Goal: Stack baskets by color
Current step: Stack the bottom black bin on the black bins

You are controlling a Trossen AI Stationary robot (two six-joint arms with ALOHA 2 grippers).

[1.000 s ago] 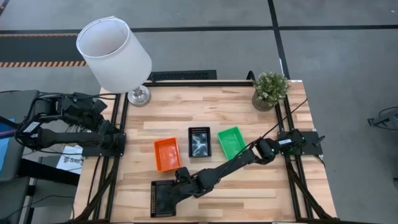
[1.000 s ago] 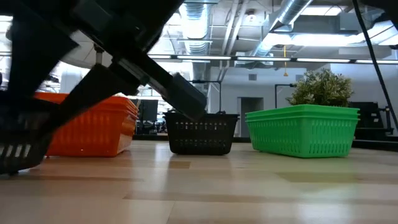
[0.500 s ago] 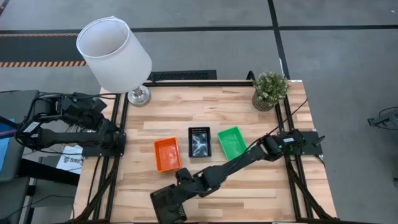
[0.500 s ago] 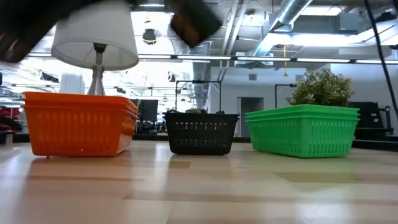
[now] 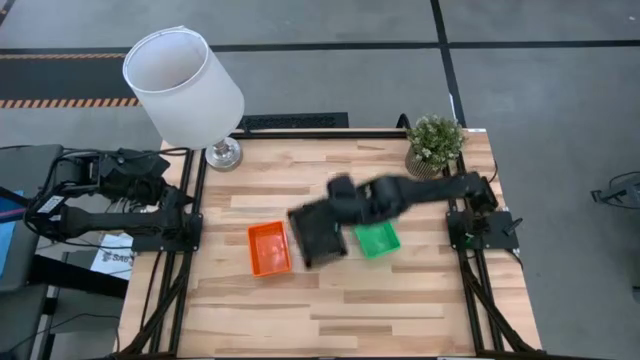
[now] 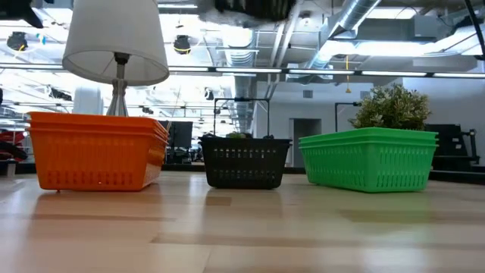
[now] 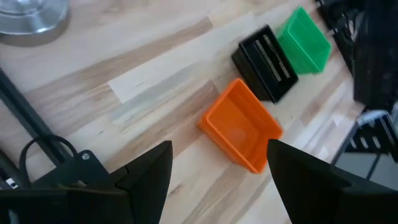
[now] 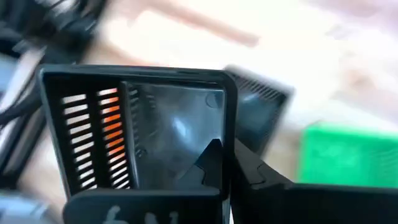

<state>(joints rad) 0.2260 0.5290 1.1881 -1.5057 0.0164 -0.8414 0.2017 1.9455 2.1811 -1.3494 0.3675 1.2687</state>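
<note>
The right gripper [image 5: 335, 205] is above the middle of the table [image 5: 420, 300], its jaws closed on the rim of a black basket [image 5: 318, 235] that it holds in the air. In the high view this basket hangs over the place between the orange and green ones and hides the black basket beneath it; its long side runs roughly from the far edge of the table toward the near edge, turned slightly off square. In the right wrist view the held basket [image 8: 143, 134] is seen with its open side toward the camera, its slotted wall to one side, and one finger [image 8: 214, 165] lies inside against the rim. On the table two stacks and a single basket stand in a row across the middle: the orange baskets [image 5: 269, 247] toward the left arm's side, the black basket [image 6: 245, 161] in the middle, and the green baskets [image 5: 376, 239] toward the right arm's side. Each lies with its long side running from the far edge to the near edge, open side up. The left gripper [image 7: 217, 171] waits off the table's left edge near the lamp [image 5: 185, 85], its fingers spread apart and empty. A potted plant [image 5: 434, 142] stands at the far right corner.
</note>
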